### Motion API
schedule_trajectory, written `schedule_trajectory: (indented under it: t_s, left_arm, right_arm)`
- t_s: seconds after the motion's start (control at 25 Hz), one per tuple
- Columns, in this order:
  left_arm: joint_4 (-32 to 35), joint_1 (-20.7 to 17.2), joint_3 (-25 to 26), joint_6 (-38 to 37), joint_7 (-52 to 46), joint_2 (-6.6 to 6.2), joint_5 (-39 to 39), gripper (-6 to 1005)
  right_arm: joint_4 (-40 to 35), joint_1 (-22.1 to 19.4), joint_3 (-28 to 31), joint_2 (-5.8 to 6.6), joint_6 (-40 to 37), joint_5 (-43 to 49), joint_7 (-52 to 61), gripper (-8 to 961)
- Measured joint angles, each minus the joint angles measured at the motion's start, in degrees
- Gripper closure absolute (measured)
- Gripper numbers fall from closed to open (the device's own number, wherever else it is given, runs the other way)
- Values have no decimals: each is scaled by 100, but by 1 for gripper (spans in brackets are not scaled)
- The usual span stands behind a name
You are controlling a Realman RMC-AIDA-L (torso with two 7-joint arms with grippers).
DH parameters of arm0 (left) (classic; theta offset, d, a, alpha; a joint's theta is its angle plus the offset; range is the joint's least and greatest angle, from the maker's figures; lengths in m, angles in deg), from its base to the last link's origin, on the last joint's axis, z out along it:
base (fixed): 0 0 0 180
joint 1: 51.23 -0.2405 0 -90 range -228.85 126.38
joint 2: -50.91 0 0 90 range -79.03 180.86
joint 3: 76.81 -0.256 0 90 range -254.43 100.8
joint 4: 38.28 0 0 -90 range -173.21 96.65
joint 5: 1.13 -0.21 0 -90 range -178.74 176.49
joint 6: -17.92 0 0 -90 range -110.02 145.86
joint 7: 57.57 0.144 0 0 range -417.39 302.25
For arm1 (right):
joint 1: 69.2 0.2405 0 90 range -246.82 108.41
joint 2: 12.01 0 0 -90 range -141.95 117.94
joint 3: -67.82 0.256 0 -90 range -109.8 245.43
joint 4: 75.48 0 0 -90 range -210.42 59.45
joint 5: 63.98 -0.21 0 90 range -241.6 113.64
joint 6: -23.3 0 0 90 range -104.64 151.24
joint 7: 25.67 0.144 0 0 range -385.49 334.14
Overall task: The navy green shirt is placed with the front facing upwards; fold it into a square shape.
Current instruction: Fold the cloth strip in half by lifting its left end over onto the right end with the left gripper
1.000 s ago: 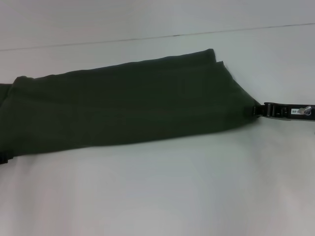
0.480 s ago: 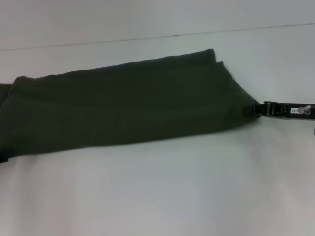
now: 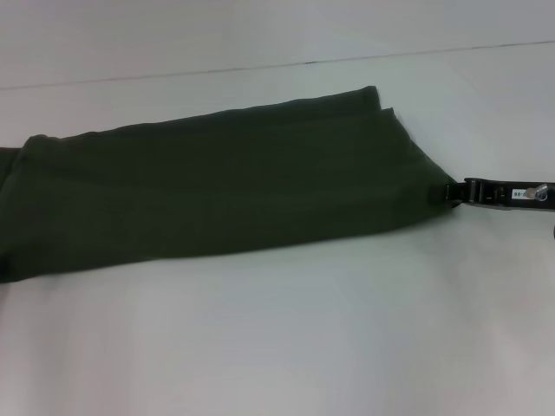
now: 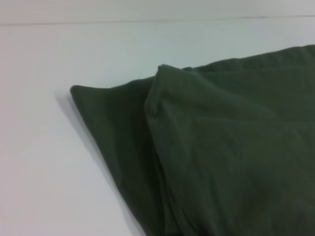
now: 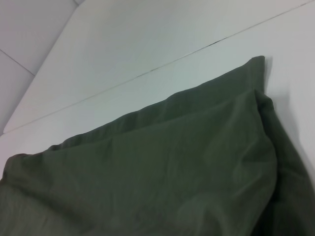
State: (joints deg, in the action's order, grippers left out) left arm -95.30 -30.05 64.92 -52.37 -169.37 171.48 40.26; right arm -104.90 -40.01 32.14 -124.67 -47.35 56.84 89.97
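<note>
Although both wrist views show only folded layers, the head view shows the right gripper (image 3: 452, 192) clamped on the near right corner of the navy green shirt (image 3: 225, 186), a long band stretching away from it across the white table (image 3: 286, 338). The left gripper is out of sight. Bare tabletop lies all around the gripper.

White table (image 3: 277, 347) bears the folded navy green shirt (image 3: 225, 186).

place: lab-like test bench | evidence: bare white table (image 3: 277, 347), plain backdrop
</note>
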Motion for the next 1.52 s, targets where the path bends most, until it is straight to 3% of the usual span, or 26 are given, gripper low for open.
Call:
schedule_trajectory:
  t_s: [0.2, 0.44, 1.0, 1.52]
  left_arm:
    - [57, 39, 0, -42, 32, -10, -17, 901]
    - [39, 45, 4, -90, 36, -37, -18, 972]
    - [25, -73, 41, -745, 215, -105, 30, 970]
    - [-137, -269, 131, -1210, 327, -67, 37, 969]
  right_arm:
    - [-3, -10, 0, 0, -2, 0, -1, 937]
    - [-3, -20, 0, 0, -2, -1, 1, 937]
    - [-3, -89, -8, 70, -270, 26, -50, 938]
    - [-220, -469, 9, 140, -621, 8, -60, 937]
